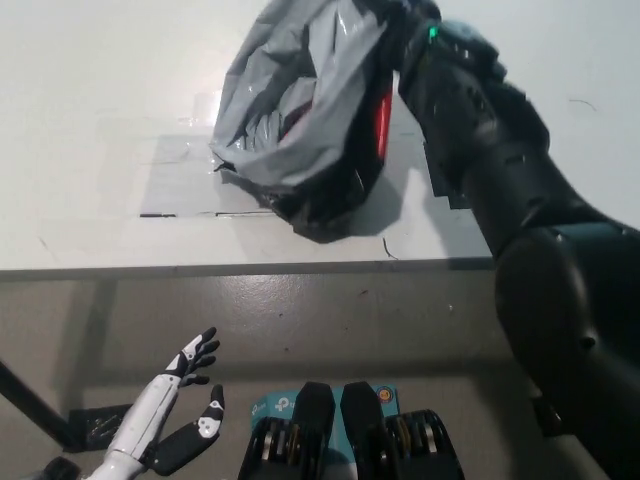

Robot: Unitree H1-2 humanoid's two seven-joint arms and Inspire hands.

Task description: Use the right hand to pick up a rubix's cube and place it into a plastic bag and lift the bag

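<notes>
A grey and black plastic bag [290,110] hangs in the air above the white table [90,90], crumpled and sagging. A red strip shows on the bag's right side. My black right hand [412,35] is shut on the bag's upper right part, and the bag hides most of the hand. The black right arm [520,220] comes in from the lower right. My white left hand [175,410] rests at the lower left, below the table's edge, open with its fingers apart.
A shiny clear tape patch [180,180] lies on the table under the bag. A black patch [440,185] shows beside the arm. The table's front edge [200,268] crosses the picture, with grey floor [350,320] below it.
</notes>
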